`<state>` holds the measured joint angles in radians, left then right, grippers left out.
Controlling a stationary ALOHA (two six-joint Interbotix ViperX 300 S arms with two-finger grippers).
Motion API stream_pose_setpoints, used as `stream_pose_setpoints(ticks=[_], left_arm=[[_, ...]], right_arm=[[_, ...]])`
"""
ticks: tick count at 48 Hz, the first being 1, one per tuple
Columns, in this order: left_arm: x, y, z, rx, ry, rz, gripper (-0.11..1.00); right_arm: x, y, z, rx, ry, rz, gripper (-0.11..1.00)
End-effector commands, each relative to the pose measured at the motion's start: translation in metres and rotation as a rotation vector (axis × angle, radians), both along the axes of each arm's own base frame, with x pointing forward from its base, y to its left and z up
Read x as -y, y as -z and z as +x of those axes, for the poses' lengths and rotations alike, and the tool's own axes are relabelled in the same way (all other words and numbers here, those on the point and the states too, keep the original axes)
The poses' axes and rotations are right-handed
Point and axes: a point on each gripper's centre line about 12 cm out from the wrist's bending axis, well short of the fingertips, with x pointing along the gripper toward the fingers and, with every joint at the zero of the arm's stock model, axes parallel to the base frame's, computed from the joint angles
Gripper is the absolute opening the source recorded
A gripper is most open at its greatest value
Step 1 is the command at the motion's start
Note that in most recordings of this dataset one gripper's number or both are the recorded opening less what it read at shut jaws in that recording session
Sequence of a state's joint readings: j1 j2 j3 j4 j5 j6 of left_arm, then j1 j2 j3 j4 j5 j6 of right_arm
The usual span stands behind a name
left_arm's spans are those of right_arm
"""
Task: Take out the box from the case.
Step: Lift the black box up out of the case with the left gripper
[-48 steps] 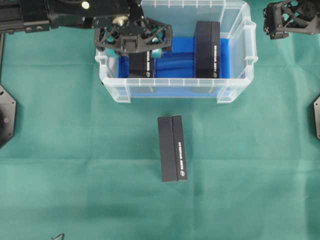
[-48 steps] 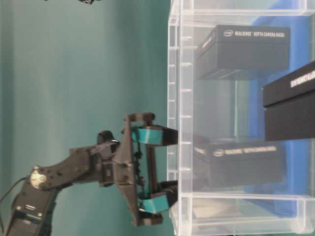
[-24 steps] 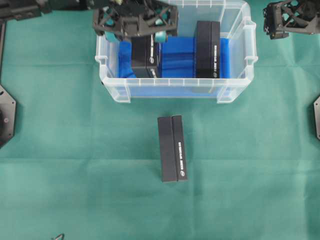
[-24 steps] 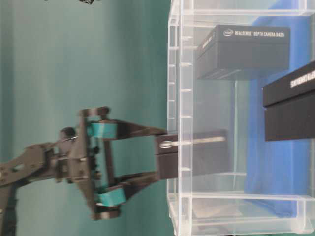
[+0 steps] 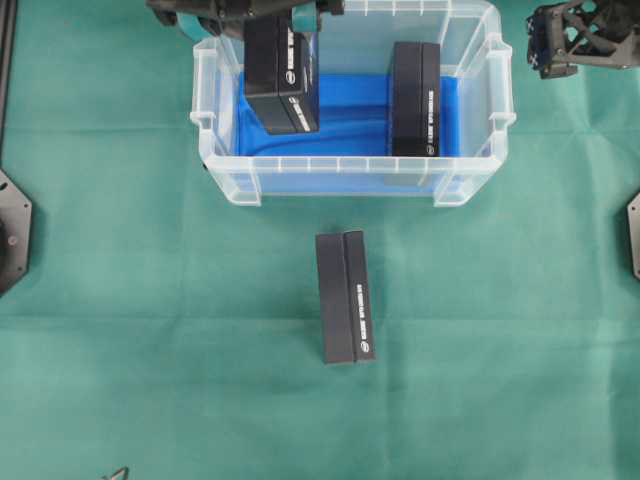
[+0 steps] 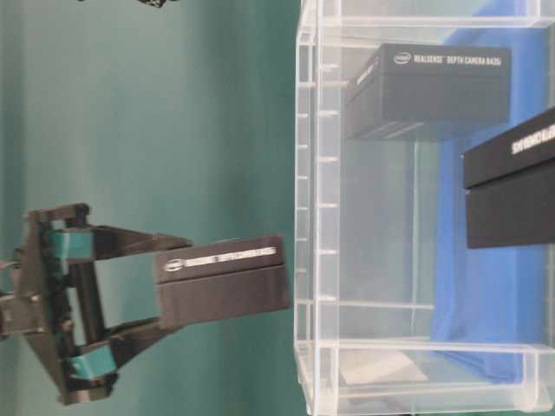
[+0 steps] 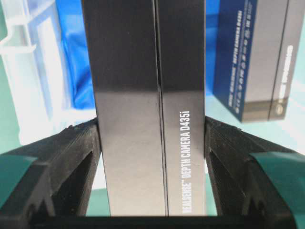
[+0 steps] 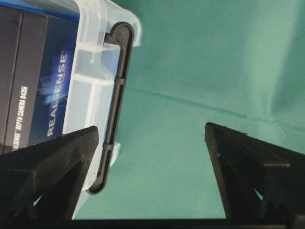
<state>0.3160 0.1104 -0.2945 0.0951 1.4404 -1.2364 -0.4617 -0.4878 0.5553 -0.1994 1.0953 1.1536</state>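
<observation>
My left gripper (image 6: 178,286) is shut on a black box (image 6: 225,277) and holds it lifted just clear of the rim of the case (image 6: 316,217). From overhead, this box (image 5: 280,70) hangs over the left part of the clear case (image 5: 350,168). In the left wrist view the box (image 7: 150,109) fills the gap between both fingers (image 7: 71,157), with the blue lining (image 7: 76,62) below. A second black box (image 5: 415,100) lies inside the case on the right. My right gripper (image 8: 152,157) stands open over the green cloth beside the case's corner (image 8: 95,95).
Another black box (image 5: 345,297) lies on the green cloth in front of the case. The right arm (image 5: 580,35) hovers at the back right, outside the case. A black handle clip (image 8: 116,95) runs down the case's end wall.
My left gripper has risen and carried the black box up from the case's floor to above its rim. The right gripper has not moved.
</observation>
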Motion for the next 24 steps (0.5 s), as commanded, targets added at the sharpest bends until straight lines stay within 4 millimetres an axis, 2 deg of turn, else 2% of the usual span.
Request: stream_pose_setpoints(ticks=[1, 24], left_arm=[[0.0002, -0.0341, -0.0087, 0.073, -0.006, 0.029, 0.62], [0.0009, -0.0361, -0.0109, 0.055, 0.015, 0.031, 0.62]], right_arm=[[0.0002, -0.0068, 0.0001, 0.024, -0.001, -0.014, 0.92], [-0.0012, -0.0073, 0.0011, 0.028, -0.003, -0.009, 0.92]])
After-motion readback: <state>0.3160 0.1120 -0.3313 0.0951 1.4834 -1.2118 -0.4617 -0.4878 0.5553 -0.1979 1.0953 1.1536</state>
